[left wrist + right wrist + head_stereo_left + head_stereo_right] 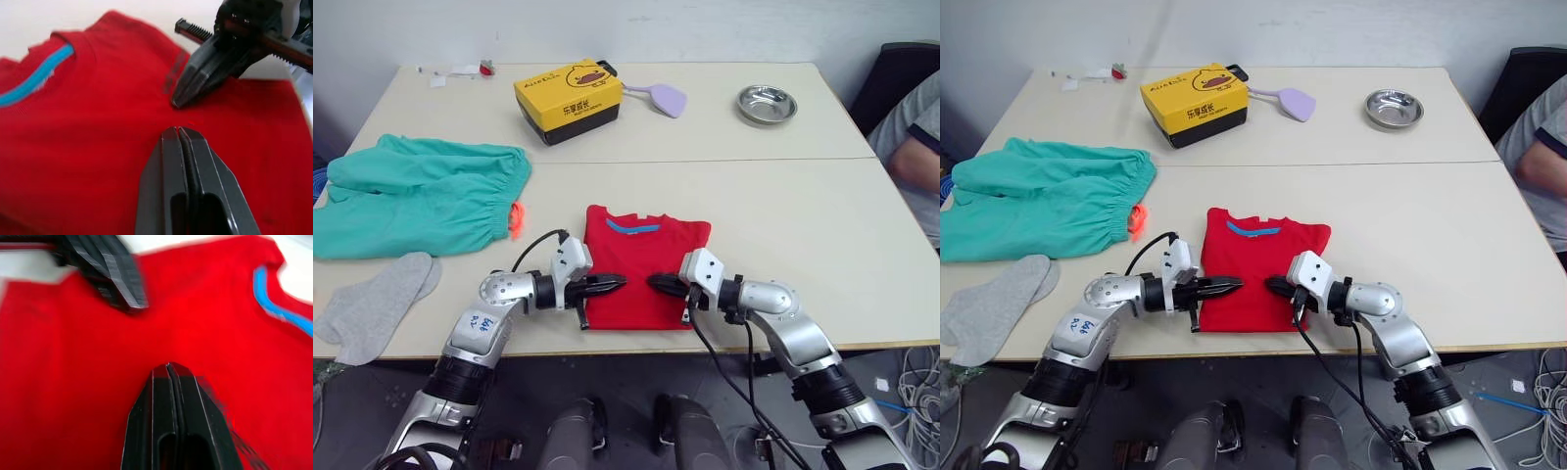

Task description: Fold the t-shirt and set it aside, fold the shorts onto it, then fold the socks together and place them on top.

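A: Left claw (pixel 615 282) state? Fingers pressed together, nothing between them, tip over the folded t-shirt (pixel 641 264). Looked like it rested on the cloth, can't be sure.

B: Right claw (pixel 658 283) same, pinched closed and empty, pointing at the left one across the shirt's middle, tips near but apart.

A: T-shirt was a neat red rectangle at the near edge of the counter (pixel 803 215), blue collar strip facing up on the far side.

B: Shorts (pixel 421 196) lay spread flat to the robot's left, orange drawstring (pixel 517 217) at the waist, just short of the shirt.

A: Socks (pixel 372 299) sat nearer than the shorts, at the left near edge, overlapping each other.

B: Far side: yellow box (pixel 570 98), purple scoop (pixel 664 97), metal bowl (pixel 767 104). Person's arm (pixel 913 162) at right.
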Action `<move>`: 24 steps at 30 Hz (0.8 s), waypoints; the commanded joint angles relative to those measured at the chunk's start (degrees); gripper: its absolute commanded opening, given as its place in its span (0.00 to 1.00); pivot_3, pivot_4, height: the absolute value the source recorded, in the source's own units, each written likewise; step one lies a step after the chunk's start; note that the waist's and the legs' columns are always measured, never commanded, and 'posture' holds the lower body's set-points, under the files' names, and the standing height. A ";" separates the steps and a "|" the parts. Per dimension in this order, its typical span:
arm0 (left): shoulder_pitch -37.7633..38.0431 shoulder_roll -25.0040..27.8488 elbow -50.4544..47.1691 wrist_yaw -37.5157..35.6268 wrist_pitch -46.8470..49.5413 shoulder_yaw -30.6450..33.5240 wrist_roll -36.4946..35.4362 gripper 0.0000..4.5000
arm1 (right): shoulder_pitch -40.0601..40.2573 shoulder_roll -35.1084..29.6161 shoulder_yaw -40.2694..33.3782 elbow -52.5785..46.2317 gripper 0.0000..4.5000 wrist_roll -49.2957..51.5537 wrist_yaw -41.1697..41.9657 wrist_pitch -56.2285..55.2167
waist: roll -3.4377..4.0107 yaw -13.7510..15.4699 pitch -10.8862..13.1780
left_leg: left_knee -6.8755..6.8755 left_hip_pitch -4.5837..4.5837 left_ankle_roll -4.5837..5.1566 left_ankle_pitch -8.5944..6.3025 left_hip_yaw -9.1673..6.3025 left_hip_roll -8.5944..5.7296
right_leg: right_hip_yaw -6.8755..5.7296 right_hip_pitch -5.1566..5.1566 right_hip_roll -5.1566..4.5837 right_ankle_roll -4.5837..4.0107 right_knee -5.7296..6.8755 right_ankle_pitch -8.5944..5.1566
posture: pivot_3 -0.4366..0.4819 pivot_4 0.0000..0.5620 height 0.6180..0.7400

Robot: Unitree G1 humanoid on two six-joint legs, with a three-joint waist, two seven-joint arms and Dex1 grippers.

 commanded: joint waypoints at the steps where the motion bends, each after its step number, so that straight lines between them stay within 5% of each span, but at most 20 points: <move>1: 2.24 0.60 -0.34 1.56 1.84 0.29 1.71 0.01 | -0.18 0.85 -4.64 3.85 0.00 0.66 -3.39 -2.47 | 0.00 -0.12 0.00 | 0.00 0.04 -0.02 0.01 -0.03 0.00 | -0.01 0.04 -0.01 0.00 0.01 0.00 | 0.48 0.27 1.00; 10: 4.65 1.78 1.96 1.94 -1.03 1.03 4.41 0.01 | -2.36 -0.74 -13.98 14.54 0.00 1.75 -8.48 -3.26 | 0.01 -0.32 -0.04 | -0.18 0.56 -0.28 -0.16 -0.07 -0.06 | 0.07 0.44 -0.17 -0.01 0.01 0.00 | 0.48 0.27 1.00; 16: 2.78 1.33 2.69 -0.17 -6.74 6.11 0.85 0.01 | -3.55 -0.62 -17.86 9.89 0.00 7.84 -5.87 0.41 | 0.03 -0.91 -0.03 | -0.24 0.57 -0.31 -0.14 -0.06 -0.04 | 0.07 0.41 -0.15 -0.04 0.02 -0.02 | 0.48 0.27 1.00; 19: -2.25 -1.28 2.69 -1.17 -5.02 10.05 -5.28 0.01 | -5.24 0.52 -16.71 4.00 0.00 11.11 -4.07 4.87 | 0.06 -0.92 0.00 | -0.25 0.51 -0.31 -0.15 -0.05 0.00 | 0.07 0.34 -0.13 -0.06 0.04 -0.03 | 0.48 0.27 1.00; 24: -10.12 -4.11 9.87 0.42 -7.33 8.84 -1.43 0.01 | -8.48 3.86 -11.22 2.22 0.00 8.85 -4.64 9.35 | 0.05 -0.86 -0.01 | -0.14 0.40 -0.31 -0.10 -0.08 -0.03 | 0.01 0.30 -0.14 -0.04 0.10 -0.02 | 0.48 0.27 1.00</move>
